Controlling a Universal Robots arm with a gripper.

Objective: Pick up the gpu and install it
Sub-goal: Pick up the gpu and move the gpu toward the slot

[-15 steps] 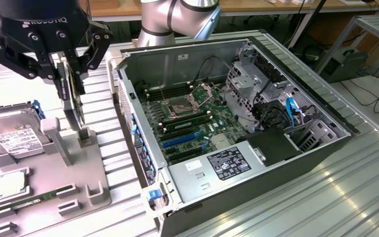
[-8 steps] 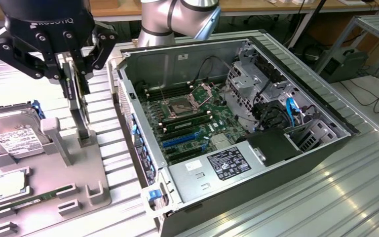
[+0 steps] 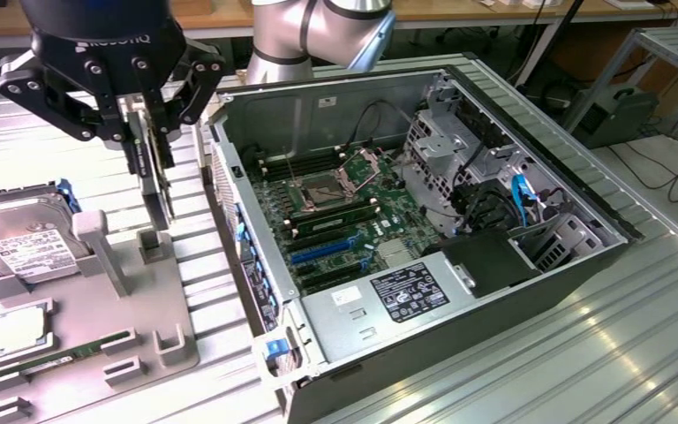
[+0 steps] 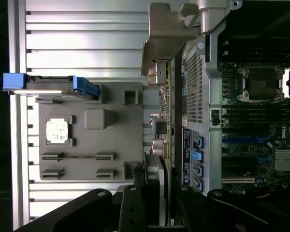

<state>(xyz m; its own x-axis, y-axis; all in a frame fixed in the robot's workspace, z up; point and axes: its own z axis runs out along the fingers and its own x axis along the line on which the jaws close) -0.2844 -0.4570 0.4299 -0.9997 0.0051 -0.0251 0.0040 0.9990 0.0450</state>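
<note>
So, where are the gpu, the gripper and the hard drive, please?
gpu (image 3: pixel 156 199): exterior view, lower part of the hanging card.
gripper (image 3: pixel 151 146): exterior view, between the fingertips clamping the gpu.
hard drive (image 3: pixel 21 250): exterior view, on its white label.

Parts count — all singles
One gpu, one open computer case, one hard drive, one processor chip, one memory stick.
</note>
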